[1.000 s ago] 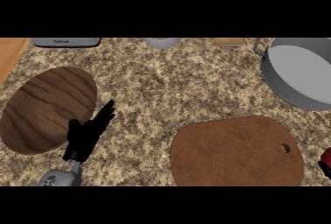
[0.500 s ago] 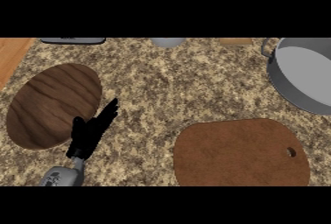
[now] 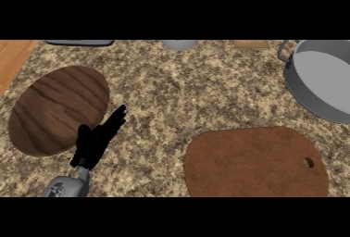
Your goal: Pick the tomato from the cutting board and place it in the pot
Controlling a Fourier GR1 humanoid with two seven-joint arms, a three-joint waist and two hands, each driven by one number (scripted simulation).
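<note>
Resting at the lower left of the frame, the left robot hand (image 3: 97, 139) stands with its fingers straight and pointing toward the upper right, holding nothing. Its grey forearm comes in from the bottom edge just below it. The right robot hand does not show anywhere in the head view.

No tomato can be seen. The cutting board (image 3: 256, 162), a brown slab with a small hole near its right edge, lies at the lower right of the frame, and its top shows bare. The pot (image 3: 321, 81), grey with a handle at its upper left rim, sits at the upper right and is cut by the frame's edge; what shows of its inside holds nothing red. So either the tomato lies outside the view or it is hidden; the view does not settle which.

An oval wooden plate (image 3: 58, 111) lies just left of the left robot hand on the speckled counter (image 3: 191, 92).

As for the coming move: the cutting board lies to the right of the visible hand, well apart from it, and the pot lies above the board, nearer the frame's right side. Judging by that layout, the unseen right hand would be the nearer one to both board and pot.
</note>
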